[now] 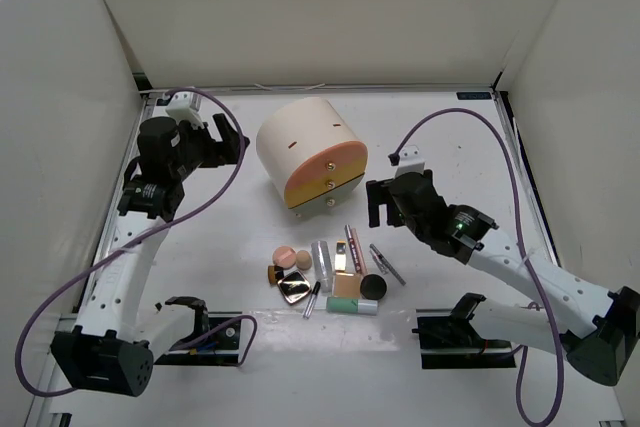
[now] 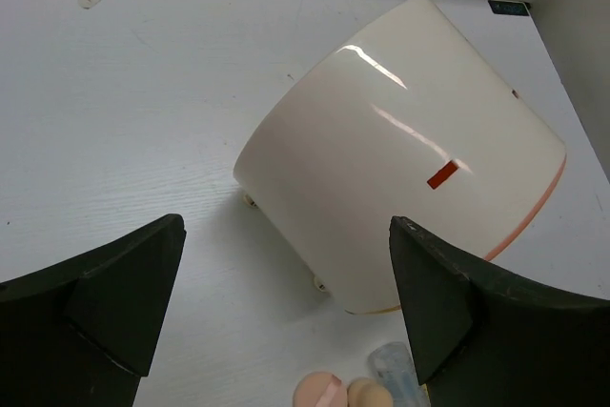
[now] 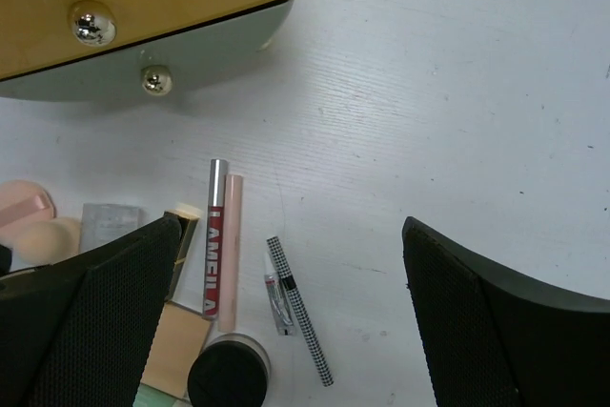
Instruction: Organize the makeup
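the makeup (image 1: 345, 285) lies clustered on the worktop (image 1: 450, 147), on the near side of the cream drawer box (image 1: 305, 147). the right gripper (image 1: 380, 209) hangs spread wide and empty, just to the far right of the cluster. the left gripper (image 1: 228, 139), equally spread and empty, hovers well apart, left of the box.

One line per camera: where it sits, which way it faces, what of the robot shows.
Top external: above and behind the bases, looking down; both arms, left gripper, right gripper.
Left wrist: on the left arm, facing the cream box; own open fingers.
Right wrist: on the right arm, above the makeup; own open fingers.
Shared: both wrist views show the sponges.
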`<state>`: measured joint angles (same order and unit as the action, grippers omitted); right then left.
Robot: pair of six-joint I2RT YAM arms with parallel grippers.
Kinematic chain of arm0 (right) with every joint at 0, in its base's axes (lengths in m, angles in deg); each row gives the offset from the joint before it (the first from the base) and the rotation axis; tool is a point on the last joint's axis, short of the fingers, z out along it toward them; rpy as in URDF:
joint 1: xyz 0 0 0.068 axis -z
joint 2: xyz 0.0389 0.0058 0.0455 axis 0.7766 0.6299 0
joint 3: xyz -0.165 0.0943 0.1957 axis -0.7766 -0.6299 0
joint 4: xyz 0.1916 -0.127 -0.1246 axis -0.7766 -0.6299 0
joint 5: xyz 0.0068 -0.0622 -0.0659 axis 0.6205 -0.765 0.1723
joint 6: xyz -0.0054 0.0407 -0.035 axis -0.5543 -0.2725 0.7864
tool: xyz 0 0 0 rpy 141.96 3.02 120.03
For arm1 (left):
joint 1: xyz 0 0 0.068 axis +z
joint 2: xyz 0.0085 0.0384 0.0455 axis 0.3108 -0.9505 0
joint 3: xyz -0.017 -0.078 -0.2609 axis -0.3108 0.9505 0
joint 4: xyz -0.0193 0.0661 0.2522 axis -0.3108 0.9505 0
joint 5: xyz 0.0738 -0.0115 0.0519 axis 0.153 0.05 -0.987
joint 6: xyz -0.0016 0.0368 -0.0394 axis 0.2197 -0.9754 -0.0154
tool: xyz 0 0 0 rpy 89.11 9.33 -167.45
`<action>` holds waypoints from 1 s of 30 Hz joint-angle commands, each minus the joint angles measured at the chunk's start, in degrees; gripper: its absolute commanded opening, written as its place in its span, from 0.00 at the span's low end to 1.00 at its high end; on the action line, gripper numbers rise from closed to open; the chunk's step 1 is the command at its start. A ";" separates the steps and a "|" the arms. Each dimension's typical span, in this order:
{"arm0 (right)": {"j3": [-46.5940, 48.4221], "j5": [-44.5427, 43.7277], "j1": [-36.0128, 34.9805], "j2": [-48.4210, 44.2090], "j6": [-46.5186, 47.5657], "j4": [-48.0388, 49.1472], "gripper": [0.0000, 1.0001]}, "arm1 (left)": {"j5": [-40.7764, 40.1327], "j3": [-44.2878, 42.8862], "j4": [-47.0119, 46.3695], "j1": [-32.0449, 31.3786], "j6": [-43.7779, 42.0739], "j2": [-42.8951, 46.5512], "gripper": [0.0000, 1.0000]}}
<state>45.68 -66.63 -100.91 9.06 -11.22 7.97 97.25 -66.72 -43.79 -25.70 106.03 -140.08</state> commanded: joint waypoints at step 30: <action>25.75 24.67 5.74 28.52 15.14 16.98 0.70 | 16.80 -4.99 -6.18 -5.15 -10.52 -19.85 0.98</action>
<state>67.42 -46.76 -97.85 35.68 2.72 21.83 112.83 -69.53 -49.04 -29.92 96.70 -159.34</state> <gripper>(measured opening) 0.709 0.985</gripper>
